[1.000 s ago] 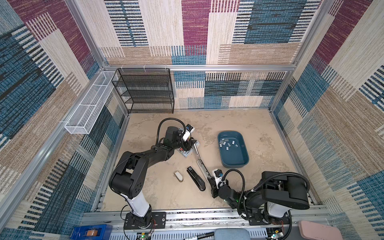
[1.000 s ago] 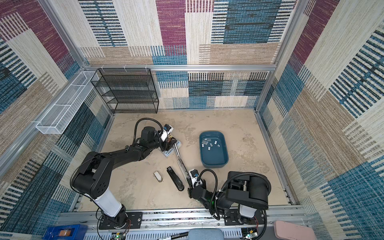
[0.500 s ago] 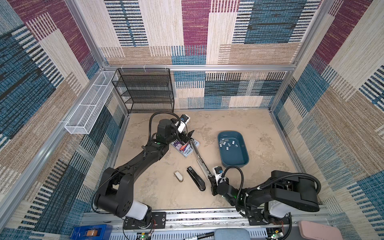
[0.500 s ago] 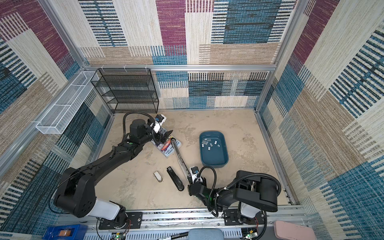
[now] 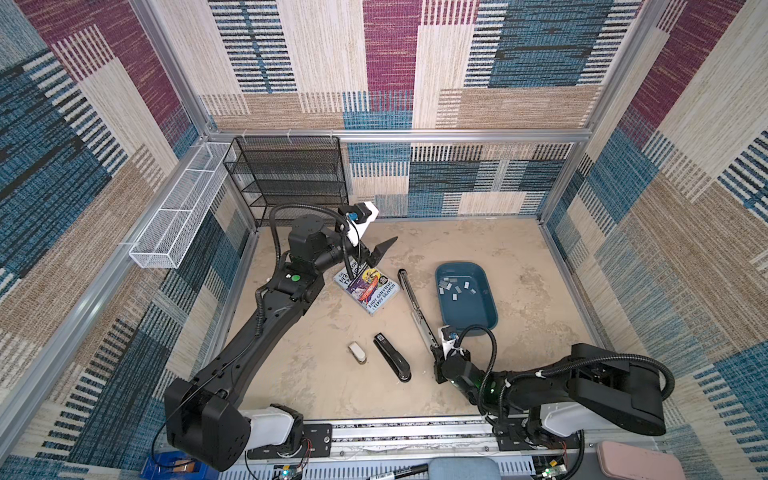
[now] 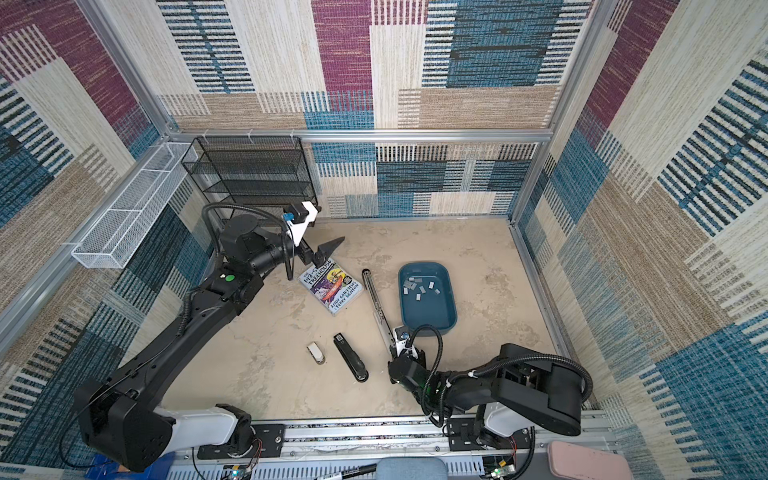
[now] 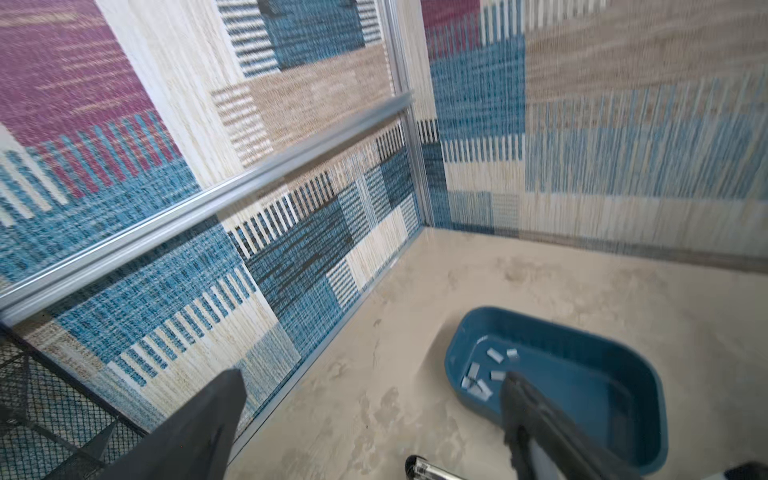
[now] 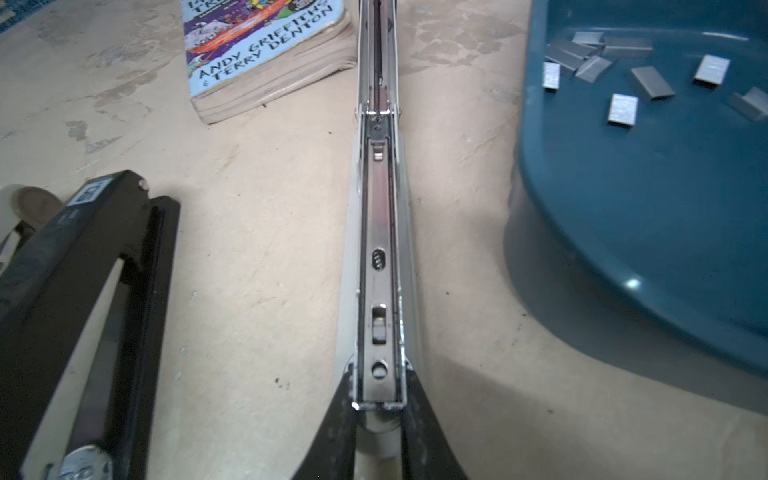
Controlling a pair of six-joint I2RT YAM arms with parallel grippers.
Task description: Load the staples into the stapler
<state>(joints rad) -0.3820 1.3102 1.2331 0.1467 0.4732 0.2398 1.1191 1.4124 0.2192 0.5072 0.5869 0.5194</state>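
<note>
Left tool [image 7: 372, 376] — jaws spread as wide as they go, nothing between them, held up in the air near the book [image 5: 368, 286]. Right tool [image 8: 379, 409] sits low over the tabletop [image 5: 523, 249], jaws drawn in narrow and clamped on the near end of the stapler [image 5: 415, 307], which lies swung open and flat, metal channel up, between the book and the blue tray [image 5: 495, 320]. Staples [image 5: 457, 286] lie loose in the tray's far half — well apart from both tools; a closed black stapler [image 5: 392, 357] lies just beside a small white object [image 5: 357, 352].
</note>
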